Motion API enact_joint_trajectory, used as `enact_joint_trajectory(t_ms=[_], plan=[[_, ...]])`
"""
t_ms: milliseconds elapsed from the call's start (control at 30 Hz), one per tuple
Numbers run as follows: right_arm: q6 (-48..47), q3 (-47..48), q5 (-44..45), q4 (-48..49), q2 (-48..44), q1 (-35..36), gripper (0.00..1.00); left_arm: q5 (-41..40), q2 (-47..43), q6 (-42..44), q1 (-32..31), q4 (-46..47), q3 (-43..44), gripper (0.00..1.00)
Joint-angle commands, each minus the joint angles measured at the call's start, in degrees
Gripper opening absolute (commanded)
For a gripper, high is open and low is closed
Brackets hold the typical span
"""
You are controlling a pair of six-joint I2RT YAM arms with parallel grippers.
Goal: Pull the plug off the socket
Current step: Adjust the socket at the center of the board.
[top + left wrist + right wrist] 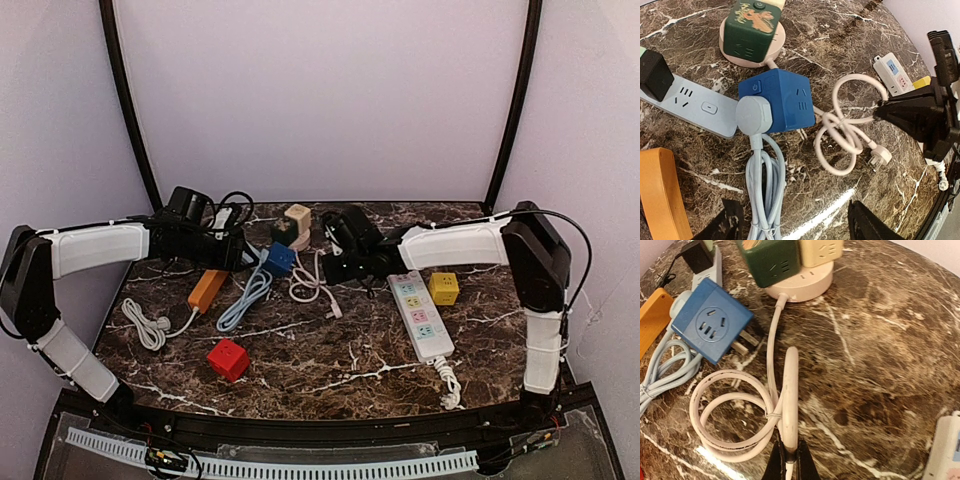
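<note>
A blue cube socket [782,102] lies on the marble with a pale blue plug [752,116] pushed into its side; the same cube [710,325] shows bare prongs toward the cream cable. My left gripper [797,225] hovers open above the pale blue cable [762,185], holding nothing. My right gripper [790,460] is shut on a loop of the cream cable [790,390], right of the cube. That cable's cream plug [882,157] lies loose on the table. In the top view the left gripper [235,255] and right gripper [328,268] flank the blue cube [280,258].
A round cream base [298,240] with a green cube [750,30] stands behind the blue cube. A pale blue power strip [695,105] carries a black adapter [652,75]. An orange strip [208,288], red cube [228,358], white strip [420,312] and yellow cube [443,288] lie around.
</note>
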Motion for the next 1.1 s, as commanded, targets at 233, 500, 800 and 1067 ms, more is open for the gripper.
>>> enact_joint_trajectory(t_ms=[233, 500, 800, 1067], plan=[[3.11, -12.68, 6.85, -2.66, -12.4, -5.67, 0.0, 2.82, 2.05, -0.77, -0.16, -0.61, 0.36, 0.67], [4.54, -14.96, 6.06, -2.66, -14.98, -7.04, 0.0, 3.5, 9.39, -1.2, -0.16, -1.66, 4.34, 0.65], [5.33, -15.94, 3.11, -1.69, -16.45, -7.03, 0.31, -3.04, 16.16, 1.43, 0.39, -3.99, 10.44, 0.55], [5.36, -17.89, 3.02, -1.32, -20.41, -7.04, 0.46, -1.63, 19.44, 0.28, 0.45, -3.31, 12.51, 0.32]])
